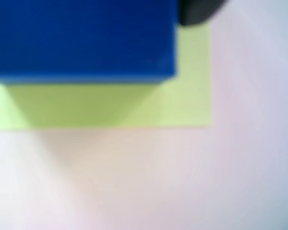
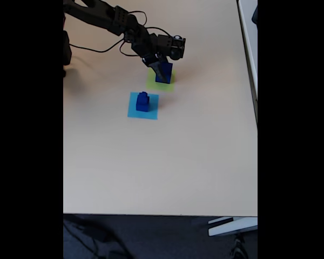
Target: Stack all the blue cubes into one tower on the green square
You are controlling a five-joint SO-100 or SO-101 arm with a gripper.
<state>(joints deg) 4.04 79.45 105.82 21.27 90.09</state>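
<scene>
Here, pincer point(image 2: 163, 73) part open around blue cube point(image 1: 81, 38), cube over green square point(image 1: 192, 96)

The place looks like a lab or office set up for robot trials. A plain beige surface point(image 2: 167, 162) carries a small black arm point(image 2: 113, 19) with loose cables point(image 2: 105, 48), flat coloured squares point(image 2: 143, 105) and dark carpet point(image 2: 151, 237) below.
</scene>
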